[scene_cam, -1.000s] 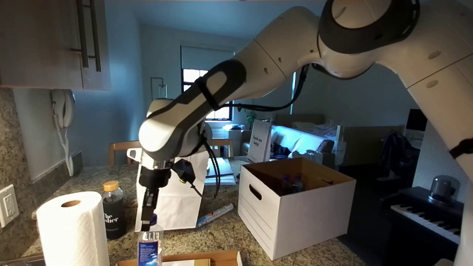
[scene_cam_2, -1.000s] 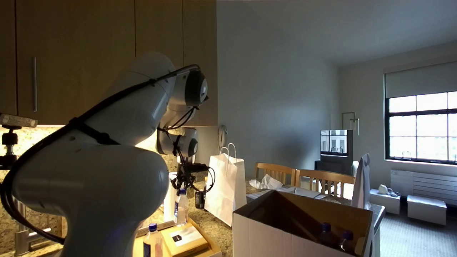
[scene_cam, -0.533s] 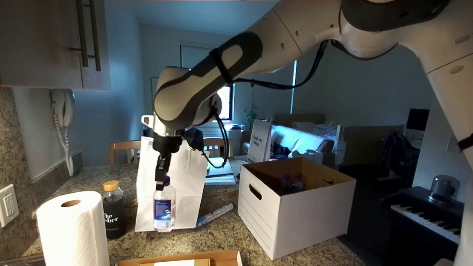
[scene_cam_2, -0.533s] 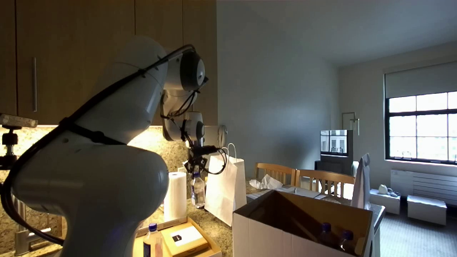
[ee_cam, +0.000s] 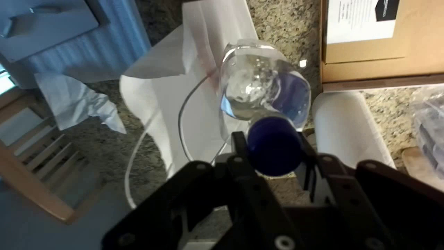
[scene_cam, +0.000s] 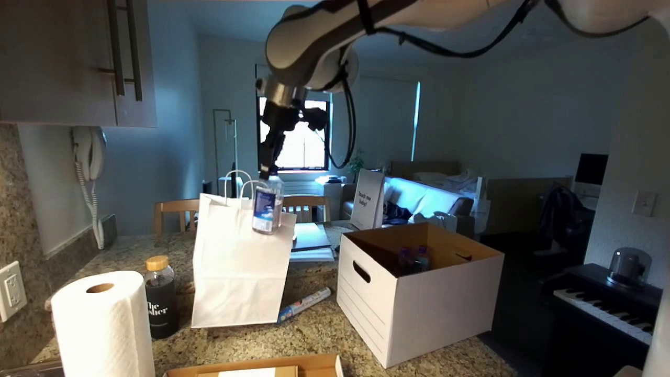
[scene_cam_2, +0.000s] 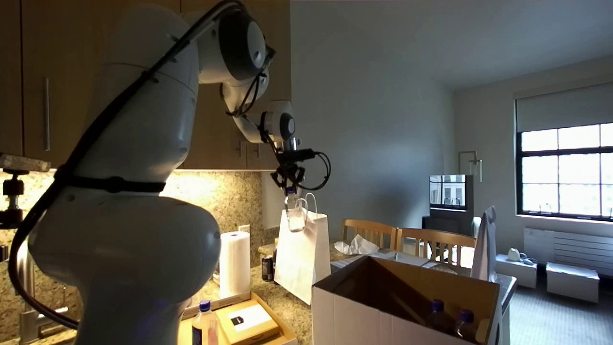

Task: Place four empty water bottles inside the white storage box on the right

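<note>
The claw (scene_cam: 268,172) is closed about the top of a clear water bottle (scene_cam: 266,209); in the wrist view its fingers (ee_cam: 238,147) stand close on either side of the blue cap (ee_cam: 274,146), and the body of the bottle hangs below. The bottle is up off the table (scene_cam: 314,337), tilted a little, and in both exterior views it overlaps the upper part of the white paper bag (scene_cam: 238,272). Whether it touches the bag I cannot tell.

Right of the bag, with some table between them, stands the white storage box (scene_cam: 445,314), its brown inside showing from above. A second bottle (scene_cam_2: 437,317) and a third bottle (scene_cam_2: 464,329) are side by side within it, caps up, their lower parts hidden by the box wall.

Near, a shallow cardboard tray (scene_cam: 319,368) holds a flat box (scene_cam_2: 249,320). In an exterior view a fourth bottle (scene_cam_2: 205,328) is upright at the left of that flat box; its base is out of the picture, so I cannot tell whether it stands in the tray or just before it.

At the left a paper towel roll (scene_cam: 104,324) stands on end, a dark bottle (scene_cam: 160,301) with a wood-coloured lid just beyond it. A blue-and-white tube (scene_cam: 304,305) lies on the table between the bag and the storage box.
</note>
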Controlling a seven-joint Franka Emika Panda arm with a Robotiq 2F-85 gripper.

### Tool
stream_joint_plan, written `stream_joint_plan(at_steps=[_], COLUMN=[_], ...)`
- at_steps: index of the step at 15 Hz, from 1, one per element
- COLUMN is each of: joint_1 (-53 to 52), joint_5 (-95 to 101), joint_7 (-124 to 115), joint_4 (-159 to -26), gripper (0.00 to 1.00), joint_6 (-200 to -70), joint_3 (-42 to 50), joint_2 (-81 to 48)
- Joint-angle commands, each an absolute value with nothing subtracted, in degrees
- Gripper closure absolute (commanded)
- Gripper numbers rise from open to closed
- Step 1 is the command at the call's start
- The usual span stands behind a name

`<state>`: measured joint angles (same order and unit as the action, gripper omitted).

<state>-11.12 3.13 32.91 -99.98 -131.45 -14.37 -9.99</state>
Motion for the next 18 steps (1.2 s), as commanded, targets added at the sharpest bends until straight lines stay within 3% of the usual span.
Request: stream_joint_plan(at_steps=[1,18], joint_1=[-7.39,2.11], joint_5=[-4.10,-17.50], joint_7=[33.21,32.16], joint_4=[-98.85,-98.52], gripper=[0.88,0.89], joint_6=[-128.48,-126.97], joint_3=[-12.24,2.74], joint_2=[-4.40,0.95])
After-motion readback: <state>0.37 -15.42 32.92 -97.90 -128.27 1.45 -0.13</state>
